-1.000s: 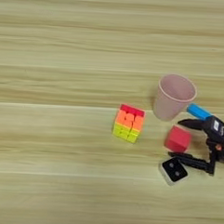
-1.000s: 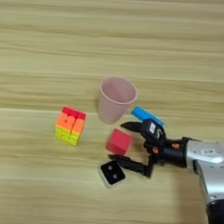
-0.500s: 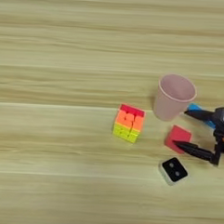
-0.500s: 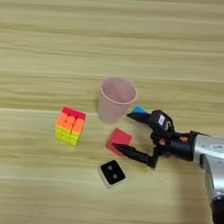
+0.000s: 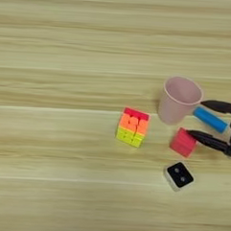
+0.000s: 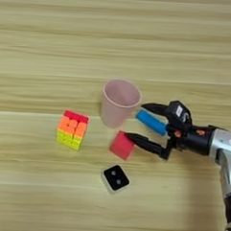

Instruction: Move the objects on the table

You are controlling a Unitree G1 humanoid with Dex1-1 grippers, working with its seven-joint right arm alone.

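Counter (image 6: 45, 32): light wood grain with long horizontal plank lines, carrying everything.
Right arm (image 6: 221, 144): silver forearm entering from the right edge.
End effector (image 6: 138, 122): black fingers spread wide, holding nothing; the blue cylinder lies between them, and the lower fingertip is at the red cube's right side.
Pink cup (image 6: 119, 102): upright, just left of the blue cylinder (image 6: 151, 122).
Puzzle cube (image 6: 72, 130): alone, left of the cup.
Red cube (image 6: 122, 145): below the cup.
Black block (image 6: 115, 177): small, nearest the bottom edge, below the red cube.
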